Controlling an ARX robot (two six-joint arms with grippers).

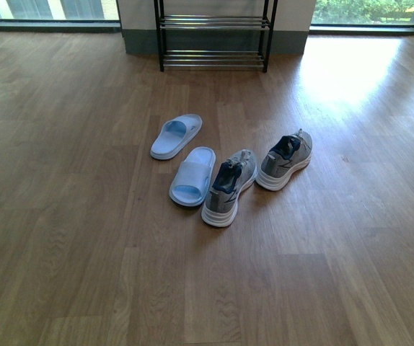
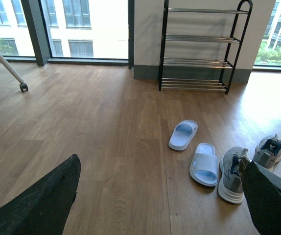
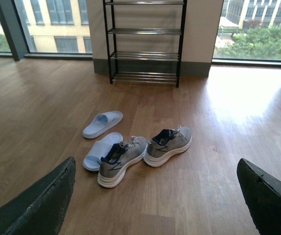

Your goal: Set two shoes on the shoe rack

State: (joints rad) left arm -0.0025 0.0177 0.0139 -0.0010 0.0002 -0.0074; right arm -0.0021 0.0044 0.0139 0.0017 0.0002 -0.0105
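My left tool (image 2: 159,164) and right tool (image 3: 156,164) are wide apart and empty, the 2 shoes (image 1: 230,189) sit on the floor (image 1: 84,252) far from the shoe rack (image 1: 214,36), and they look light and squashy, so I would pinch a heel rim (image 1: 225,173).

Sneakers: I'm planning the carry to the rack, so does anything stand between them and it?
Nothing visible does. Bare floor runs from the sneakers to the rack. The two blue slides lie just left of that line.
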